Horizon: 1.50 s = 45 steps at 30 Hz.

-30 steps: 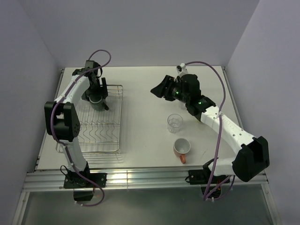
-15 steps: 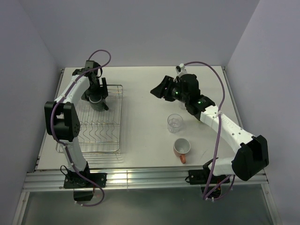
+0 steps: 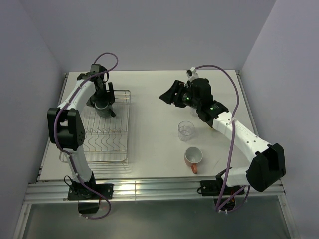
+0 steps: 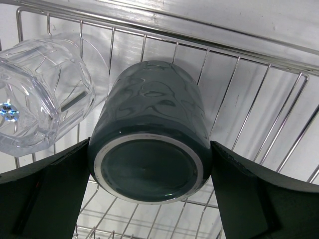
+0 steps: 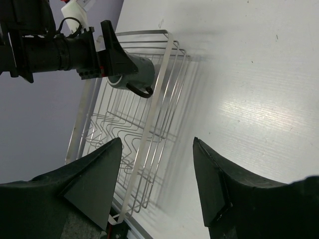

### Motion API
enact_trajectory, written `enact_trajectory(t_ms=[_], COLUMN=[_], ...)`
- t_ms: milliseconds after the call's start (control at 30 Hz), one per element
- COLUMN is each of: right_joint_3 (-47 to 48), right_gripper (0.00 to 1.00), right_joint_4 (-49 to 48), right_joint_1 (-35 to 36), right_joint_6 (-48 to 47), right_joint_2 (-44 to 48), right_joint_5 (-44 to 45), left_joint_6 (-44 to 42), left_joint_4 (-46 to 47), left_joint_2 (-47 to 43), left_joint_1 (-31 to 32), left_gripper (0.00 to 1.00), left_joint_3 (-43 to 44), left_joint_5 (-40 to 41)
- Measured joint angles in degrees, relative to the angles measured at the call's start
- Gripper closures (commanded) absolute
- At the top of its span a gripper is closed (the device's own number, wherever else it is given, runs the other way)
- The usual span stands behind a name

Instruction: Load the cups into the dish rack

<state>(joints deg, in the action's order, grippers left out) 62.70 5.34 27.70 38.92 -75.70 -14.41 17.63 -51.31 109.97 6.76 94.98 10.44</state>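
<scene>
The silver wire dish rack (image 3: 124,144) lies at the left of the table. A dark grey-green mug (image 4: 149,109) rests upside down in its far end, base toward the left wrist camera. My left gripper (image 4: 149,144) is open, one finger on each side of the mug, with no gap showing at either finger (image 4: 254,189). A clear glass tumbler (image 4: 42,94) lies in the rack beside the mug. My right gripper (image 3: 168,94) hovers open and empty over the table's middle. Another clear tumbler (image 3: 186,130) and an orange mug (image 3: 193,156) stand on the table under the right arm.
In the right wrist view, the rack (image 5: 124,129) stretches away with the dark grey-green mug (image 5: 132,74) and my left gripper (image 5: 112,55) at its far end. Wavy prongs fill the rack's near half. Walls close in the table on three sides.
My left gripper's jaws have spread wider around the dark grey-green mug, which stays in the rack. The right gripper has shifted slightly and opened a little.
</scene>
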Motion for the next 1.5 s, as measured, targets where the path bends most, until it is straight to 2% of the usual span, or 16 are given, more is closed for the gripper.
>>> enact_trajectory(t_ms=[367, 1067, 1500], right_joint_3=[0.3, 0.7, 1.9], right_gripper=[0.26, 0.26, 0.26], right_joint_4=[0.8, 1.9, 3.7], right_joint_1=[0.0, 0.0, 0.4], right_joint_6=[-0.7, -1.1, -2.2], right_joint_2=[-0.5, -0.7, -2.8], right_joint_5=[0.0, 0.0, 0.1], left_joint_6=[0.0, 0.0, 0.0], left_joint_4=[0.6, 0.7, 0.6], left_joint_2=[-1.4, -1.4, 0.2], left_joint_1=[0.1, 0.1, 0.3], left_gripper=[0.01, 0.01, 0.01], left_joint_3=[0.0, 0.0, 0.0], left_joint_5=[0.9, 1.4, -1.6])
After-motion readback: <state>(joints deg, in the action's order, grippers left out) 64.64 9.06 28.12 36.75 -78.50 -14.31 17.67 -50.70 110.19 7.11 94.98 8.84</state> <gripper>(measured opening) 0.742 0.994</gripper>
